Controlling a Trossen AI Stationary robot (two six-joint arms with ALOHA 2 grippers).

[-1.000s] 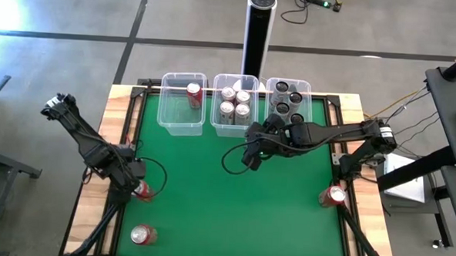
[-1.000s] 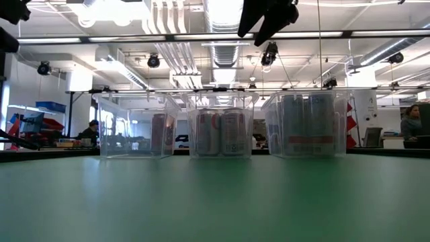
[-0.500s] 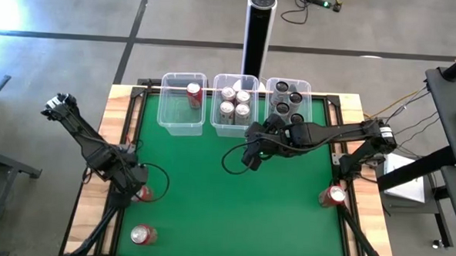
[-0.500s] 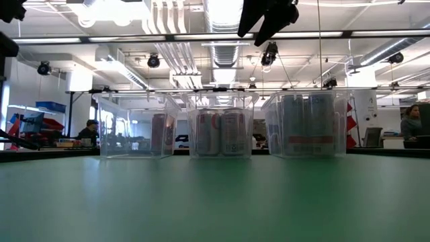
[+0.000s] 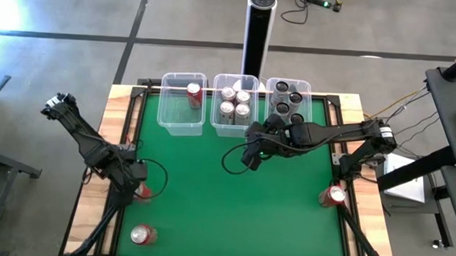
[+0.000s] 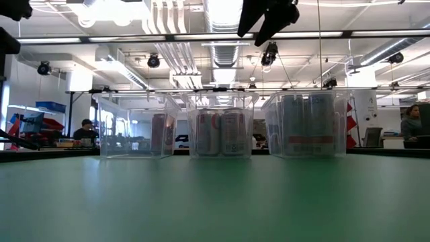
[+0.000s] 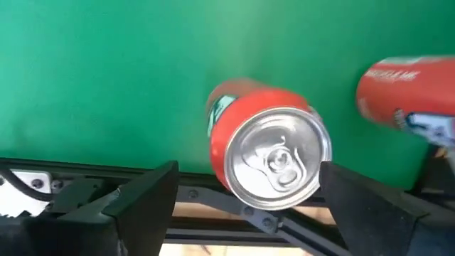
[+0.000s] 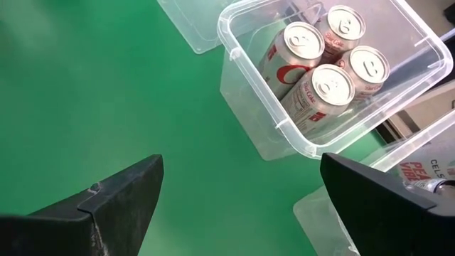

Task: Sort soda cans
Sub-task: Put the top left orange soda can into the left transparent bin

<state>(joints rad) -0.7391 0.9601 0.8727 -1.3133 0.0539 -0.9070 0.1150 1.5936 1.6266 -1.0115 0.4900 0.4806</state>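
- Green table (image 5: 210,189) with three clear tubs (image 5: 182,110) along its far edge: one red can (image 5: 193,93) in the left tub, four silver cans (image 5: 235,102) in the middle, dark cans (image 5: 288,101) in the right.
- Right gripper (image 5: 251,156) hovers before the middle tub, fingers spread, empty.
- Left gripper (image 7: 245,195) sits at the left edge, fingers open around an upright red can (image 7: 274,153); another red can (image 7: 409,96) lies nearby.
- Loose red can (image 5: 333,197) stands at the right edge.

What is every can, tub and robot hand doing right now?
Left gripper: open, fingers either side of a red can.
Red can: upright, at the table's left edge, not gripped.
Second red can: near the front-left corner.
Third red can: at the right edge.
Right gripper: open, empty, raised before the tubs.
Left tub: one red can.
Middle tub: four silver cans, upright.
Right tub: dark cans.
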